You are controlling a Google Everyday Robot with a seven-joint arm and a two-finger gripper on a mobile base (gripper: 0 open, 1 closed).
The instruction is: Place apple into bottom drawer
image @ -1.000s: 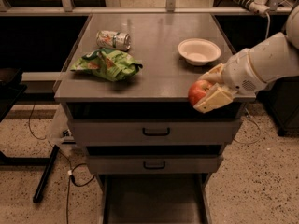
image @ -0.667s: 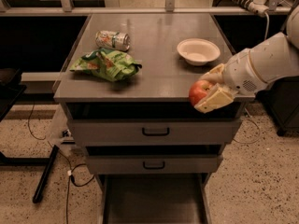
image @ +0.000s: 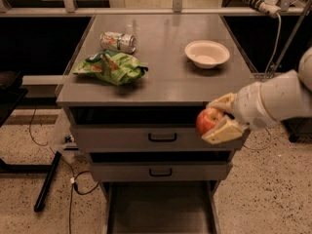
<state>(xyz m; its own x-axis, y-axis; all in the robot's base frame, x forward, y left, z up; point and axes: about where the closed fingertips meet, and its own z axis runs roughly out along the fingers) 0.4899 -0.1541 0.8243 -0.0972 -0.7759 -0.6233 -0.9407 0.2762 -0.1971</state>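
- The white arm (image: 278, 99) reaches in from the right, its forearm sloping slightly down, in front of the grey cabinet's (image: 161, 82) right corner.
- The bottom drawer (image: 158, 211) stands pulled open at floor level, showing its flat grey floor.
- The gripper (image: 214, 121) hangs level with the top drawer (image: 122, 138), its two pale fingers clamped above and below the apple.
- The apple (image: 204, 121), red with a yellow blush, sits between those fingers, well above the bottom drawer.

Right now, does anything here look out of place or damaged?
A drink can lies on its side at the back left of the tabletop, behind a crumpled green bag. The end effector grips the apple before the top drawer, right side.
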